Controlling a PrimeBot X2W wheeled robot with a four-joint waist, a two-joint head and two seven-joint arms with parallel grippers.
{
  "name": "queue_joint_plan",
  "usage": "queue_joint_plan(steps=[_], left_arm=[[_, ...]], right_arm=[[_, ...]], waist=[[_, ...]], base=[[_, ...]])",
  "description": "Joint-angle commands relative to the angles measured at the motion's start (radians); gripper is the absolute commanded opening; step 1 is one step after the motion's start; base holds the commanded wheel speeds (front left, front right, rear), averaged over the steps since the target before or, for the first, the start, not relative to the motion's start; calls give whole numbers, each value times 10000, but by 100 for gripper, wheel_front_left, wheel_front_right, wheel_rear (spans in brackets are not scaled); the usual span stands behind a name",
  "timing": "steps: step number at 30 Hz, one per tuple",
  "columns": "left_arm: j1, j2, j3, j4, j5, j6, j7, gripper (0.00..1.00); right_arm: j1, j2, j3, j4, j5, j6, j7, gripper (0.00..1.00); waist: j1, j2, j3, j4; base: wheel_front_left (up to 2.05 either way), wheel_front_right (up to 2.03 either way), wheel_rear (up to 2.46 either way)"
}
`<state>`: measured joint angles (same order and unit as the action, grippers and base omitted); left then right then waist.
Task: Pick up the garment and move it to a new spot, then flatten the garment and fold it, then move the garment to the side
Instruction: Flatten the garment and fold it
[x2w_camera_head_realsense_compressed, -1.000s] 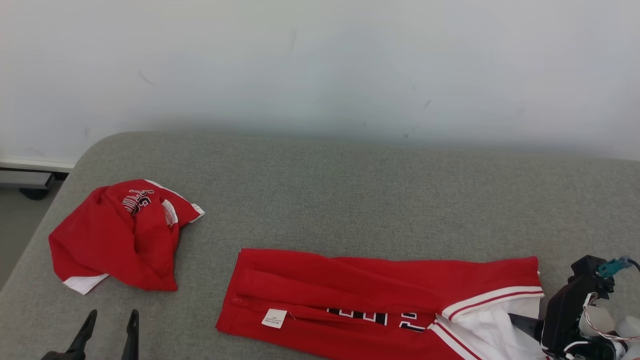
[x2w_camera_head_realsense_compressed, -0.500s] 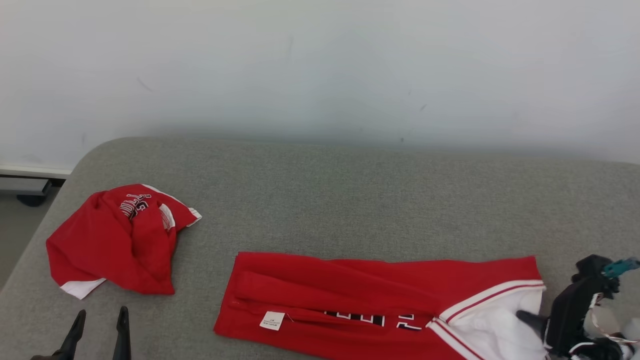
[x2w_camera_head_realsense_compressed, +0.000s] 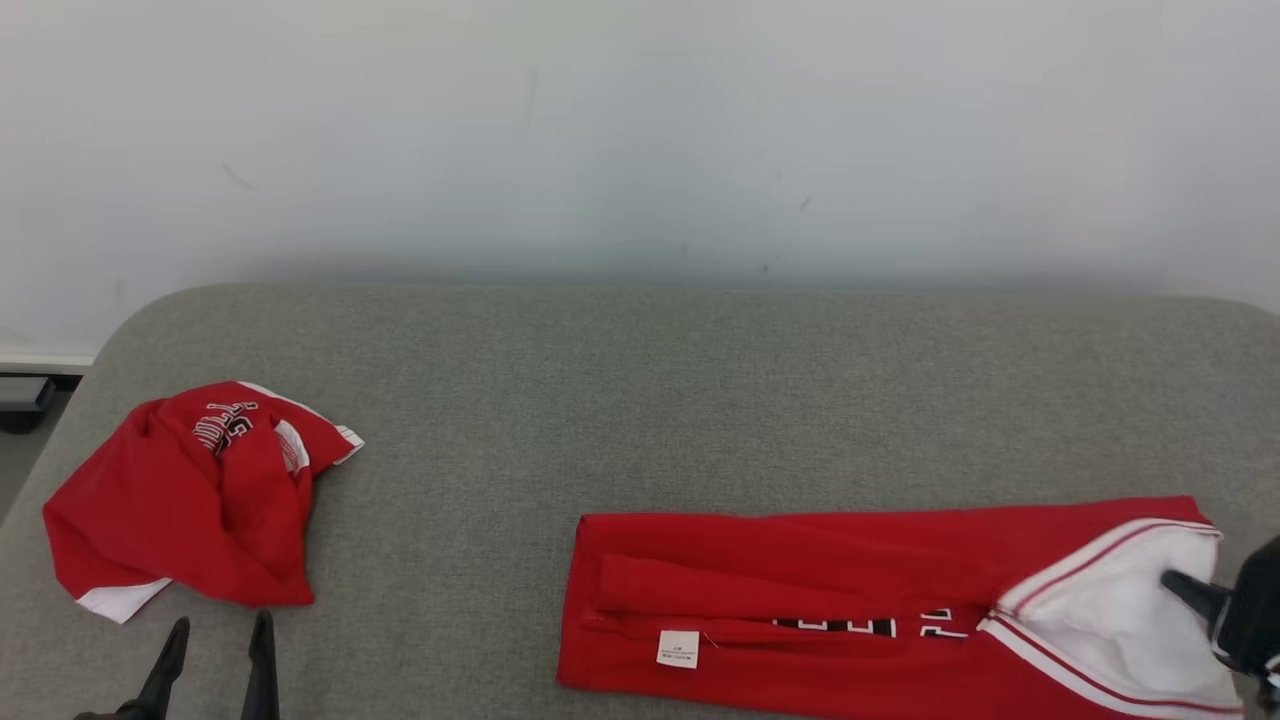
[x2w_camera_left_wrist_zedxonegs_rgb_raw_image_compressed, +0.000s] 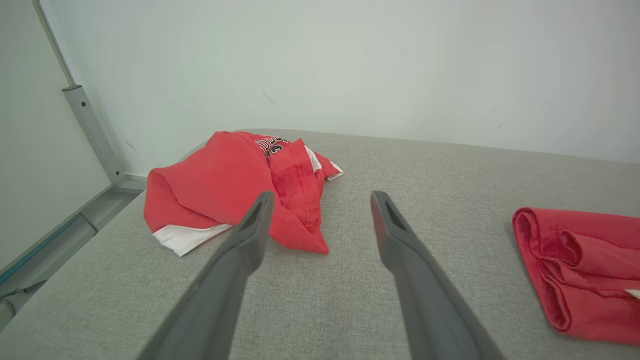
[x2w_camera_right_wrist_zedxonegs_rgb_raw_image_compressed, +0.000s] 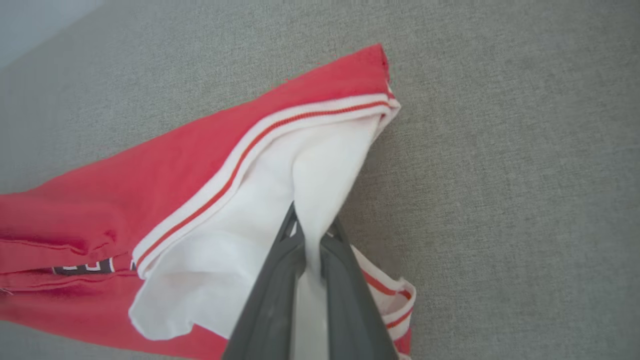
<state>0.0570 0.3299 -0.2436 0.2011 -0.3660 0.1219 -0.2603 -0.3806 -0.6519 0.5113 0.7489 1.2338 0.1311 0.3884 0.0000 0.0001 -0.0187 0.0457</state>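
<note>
- Pale, bare wall (x2w_camera_head_realsense_compressed: 640, 130) runs across the upper half of the head view, with a grey padded bench (x2w_camera_head_realsense_compressed: 640, 400) below it.
- A folded garment (x2w_camera_head_realsense_compressed: 800, 600), red with white trim, lies as a long strip at the lower right of the head view, reaching the right edge.
- Its white panel (x2w_camera_head_realsense_compressed: 1110, 610) with red piping sits at the right end. A small white tag (x2w_camera_head_realsense_compressed: 677, 648) and black lettering (x2w_camera_head_realsense_compressed: 835, 627) show along the lower fold.
- The right end effector (x2w_camera_head_realsense_compressed: 1172, 582) enters from the right edge, its fingers closed together on that white panel.
- In the right wrist view, the right end effector (x2w_camera_right_wrist_zedxonegs_rgb_raw_image_compressed: 311, 225) pinches a raised ridge of white cloth, which pulls up off the bench (x2w_camera_right_wrist_zedxonegs_rgb_raw_image_compressed: 500, 175).
- A crumpled garment (x2w_camera_head_realsense_compressed: 180, 500), also red and white, sits at the left of the head view, well apart from the folded one.
- The left end effector (x2w_camera_head_realsense_compressed: 222, 622) shows at the lower left, fingers spread apart and empty, just below the crumpled garment.
- In the left wrist view, the left end effector (x2w_camera_left_wrist_zedxonegs_rgb_raw_image_compressed: 322, 200) points toward the crumpled garment (x2w_camera_left_wrist_zedxonegs_rgb_raw_image_compressed: 215, 180), not touching it. The rolled end of the folded garment (x2w_camera_left_wrist_zedxonegs_rgb_raw_image_compressed: 575, 260) lies at the right edge, and a metal frame (x2w_camera_left_wrist_zedxonegs_rgb_raw_image_compressed: 92, 135) stands at the left.
</note>
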Motion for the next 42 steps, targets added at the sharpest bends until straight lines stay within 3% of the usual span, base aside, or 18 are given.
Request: queue_joint_plan(steps=[1,15,22,31,42], left_arm=[[65,37,76,18,-12,-57,-60,100],[-193,-281,36,182,132,-327,-69,100],[-308,-486,44,343,286,-522,-70,100],[-546,-733,42,644,523,-843,-71,100],[-838,-1037,72,962,745,-1128,-71,100]], right_arm=[[45,71,-99,-409,222,-7,100,0],[904,396,-874,-4011,2511,-7,1448,0],[819,1364,-728,-5032,2924,-5,1374,0],[371,2614,-142,-4847,2466,-5,1019,0],[-298,3721,383,-3071,1598,-5,351,0]], waist=[[0,-1,31,-79],[0,-1,38,26],[0,-1,23,439],[0,-1,28,949],[0,-1,147,1510]], base=[[0,0,0],[0,0,0],[0,0,0],[0,0,0],[0,0,0]])
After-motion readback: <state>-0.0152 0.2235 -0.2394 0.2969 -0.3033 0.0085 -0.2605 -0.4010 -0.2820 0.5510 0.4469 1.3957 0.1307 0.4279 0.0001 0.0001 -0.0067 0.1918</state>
